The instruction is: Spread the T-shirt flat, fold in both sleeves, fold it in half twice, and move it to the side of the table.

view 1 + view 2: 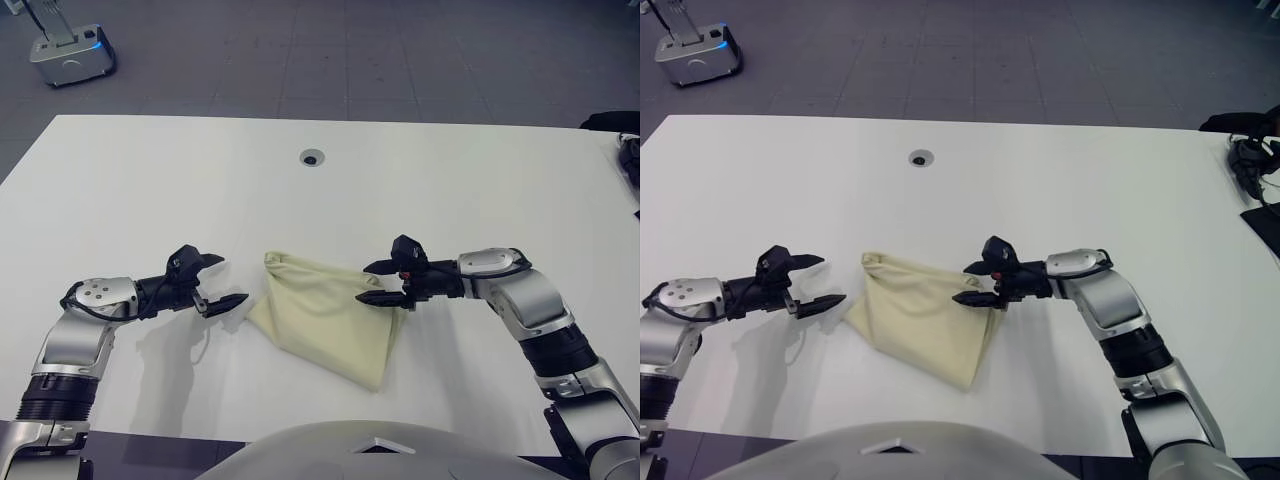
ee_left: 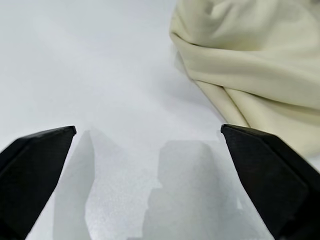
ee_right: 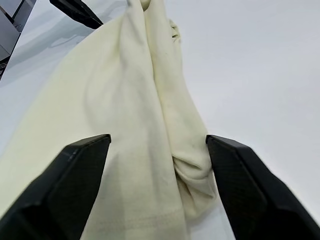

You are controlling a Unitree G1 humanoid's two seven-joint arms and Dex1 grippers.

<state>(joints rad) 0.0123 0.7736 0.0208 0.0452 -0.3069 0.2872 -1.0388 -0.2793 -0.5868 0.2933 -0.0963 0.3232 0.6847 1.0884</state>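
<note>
- The cream T-shirt [image 1: 325, 320] lies bunched in a rough wedge on the white table [image 1: 150, 170], in front of the robot and between its two arms. It is not yet spread flat.
- The left gripper [image 1: 232, 279] hangs just beside the shirt's left edge, jaws wide apart and holding nothing.
- The right gripper [image 1: 362, 283] sits at the shirt's far right corner. Its jaws are also wide apart, with a ridge of cloth between them that is not clamped.
- To spread it well, each gripper should probably pinch a single outer layer at opposite corners. They should then draw apart low over the table, so that no folds get trapped.
- The wedge's long axis runs diagonally from a gathered knot at the far left corner to a narrow tip pointing at the robot, slightly to the right.
</note>
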